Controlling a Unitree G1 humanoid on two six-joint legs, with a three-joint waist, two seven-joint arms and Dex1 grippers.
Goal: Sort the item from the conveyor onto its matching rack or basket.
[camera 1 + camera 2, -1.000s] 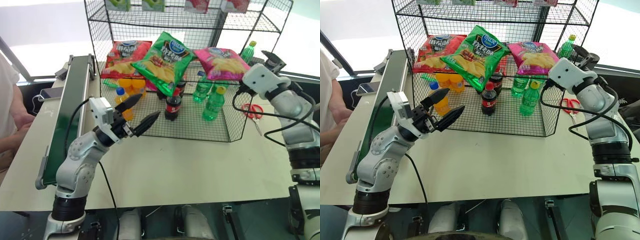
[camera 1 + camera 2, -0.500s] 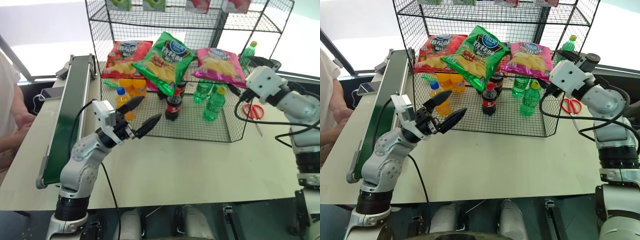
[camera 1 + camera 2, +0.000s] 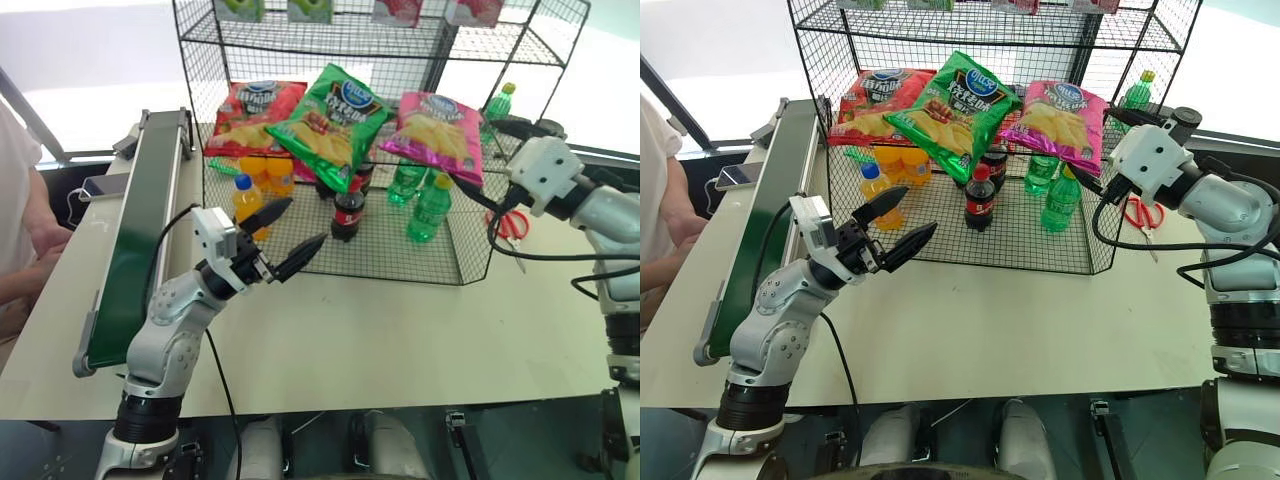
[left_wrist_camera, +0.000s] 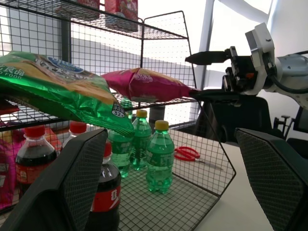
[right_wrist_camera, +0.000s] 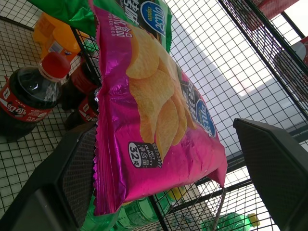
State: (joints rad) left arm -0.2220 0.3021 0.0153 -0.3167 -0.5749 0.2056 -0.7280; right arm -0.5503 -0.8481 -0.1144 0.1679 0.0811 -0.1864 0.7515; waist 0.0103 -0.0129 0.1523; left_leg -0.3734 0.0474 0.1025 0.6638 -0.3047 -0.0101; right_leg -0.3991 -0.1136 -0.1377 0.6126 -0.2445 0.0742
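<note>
On the middle tier of the black wire rack lay the magenta-pink crisp bag, beside the green chip bag and the red chip bag, its near edge hanging past the tier's front above the green bottles. It looked already sorted: the chip bags shared one tier, drinks stood below, so like sat with like. Right pincer stood just off the bag's right corner, fingers spread wide and empty, one finger close under the corner, touching or not I could not tell. Left pincer hovered over the counter before the rack, fingers wide, holding nothing, clear of the conveyor, whose belt carried nothing in view. Against a second earlier, the right arm had moved its pincer sideways toward the bag and swung its wrist, so the fingers now pointed across at the bag, and the bag had tipped further forward over the tier's edge. Left pincer had kept its place. Red scissors lay on the counter by the rack's right side.
</note>
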